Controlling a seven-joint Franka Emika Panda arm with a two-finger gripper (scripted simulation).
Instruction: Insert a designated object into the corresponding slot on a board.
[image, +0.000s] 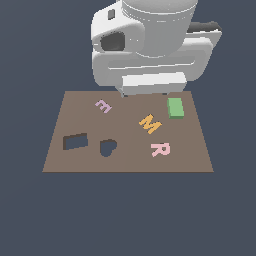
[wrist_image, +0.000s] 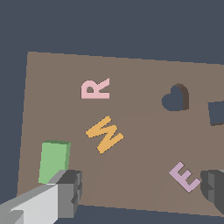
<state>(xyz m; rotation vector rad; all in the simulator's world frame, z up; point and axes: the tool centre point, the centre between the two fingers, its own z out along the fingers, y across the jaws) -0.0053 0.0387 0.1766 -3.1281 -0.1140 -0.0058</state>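
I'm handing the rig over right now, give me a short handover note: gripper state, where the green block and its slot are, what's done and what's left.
Gripper: open and empty, fingers spread wide above the board's edge; one finger sits right by the green block, not gripping it.
Green block: lying flat on the board, towards the exterior view's right, near the far edge, past the orange M.
Slot: the rectangular cutout on the exterior view's left, empty, next to the heart cutout.
Done: nothing yet beyond the arm standing over the board.
Left: grasp the block, carry it across to the slot, align and insert.
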